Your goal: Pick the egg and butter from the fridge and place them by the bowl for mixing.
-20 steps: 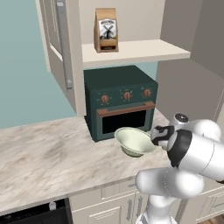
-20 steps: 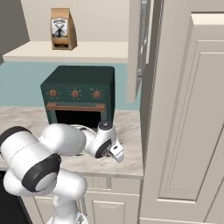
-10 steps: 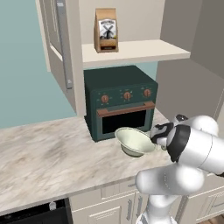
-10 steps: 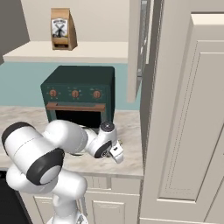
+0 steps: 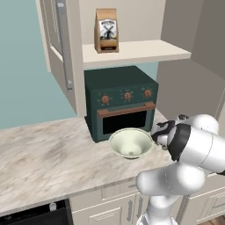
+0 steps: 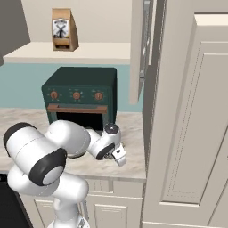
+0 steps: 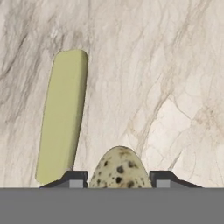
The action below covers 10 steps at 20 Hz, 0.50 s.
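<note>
The hand view shows a speckled egg between the gripper fingers, beside a yellow butter stick. Whether the claw squeezes the egg cannot be told. The left base view shows the bowl and a coffee bag with unreadable writing.

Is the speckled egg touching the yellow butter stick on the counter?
Apart. The hand view shows a strip of bare marble counter between the butter stick and the egg, which sits between the end effector fingertips.

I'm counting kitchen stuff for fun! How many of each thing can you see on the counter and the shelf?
Toaster oven: 1
Bowl: 1
Egg: 1
Butter stick: 1
Bag on the shelf: 1
Total: 5
</note>
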Available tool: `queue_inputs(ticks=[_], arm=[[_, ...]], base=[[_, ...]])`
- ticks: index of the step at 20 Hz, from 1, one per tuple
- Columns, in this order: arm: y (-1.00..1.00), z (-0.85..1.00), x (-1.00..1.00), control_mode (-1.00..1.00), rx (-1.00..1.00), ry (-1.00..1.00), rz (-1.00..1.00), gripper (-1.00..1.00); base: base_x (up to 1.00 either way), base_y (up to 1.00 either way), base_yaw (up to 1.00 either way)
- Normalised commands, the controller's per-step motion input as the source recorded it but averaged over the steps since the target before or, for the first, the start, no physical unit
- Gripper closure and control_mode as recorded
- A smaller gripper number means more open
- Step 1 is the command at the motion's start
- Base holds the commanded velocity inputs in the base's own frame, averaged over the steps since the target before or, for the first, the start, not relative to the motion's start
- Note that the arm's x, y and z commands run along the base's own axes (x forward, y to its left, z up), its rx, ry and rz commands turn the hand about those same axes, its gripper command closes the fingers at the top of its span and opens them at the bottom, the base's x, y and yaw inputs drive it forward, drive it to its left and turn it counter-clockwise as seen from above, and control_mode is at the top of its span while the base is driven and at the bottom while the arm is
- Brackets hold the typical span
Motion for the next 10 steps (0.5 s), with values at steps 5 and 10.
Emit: queue_inputs(ticks=[5, 10], arm=[[0.05, 0.0, 0.0, -1.0, 0.0, -0.03, 0.0, -1.0], [0.11, 0.18, 0.0, -1.0, -0.02, -0.05, 0.0, -1.0]], base=[[0.0, 0.0, 0.0], [0.0, 0.0, 0.0]])
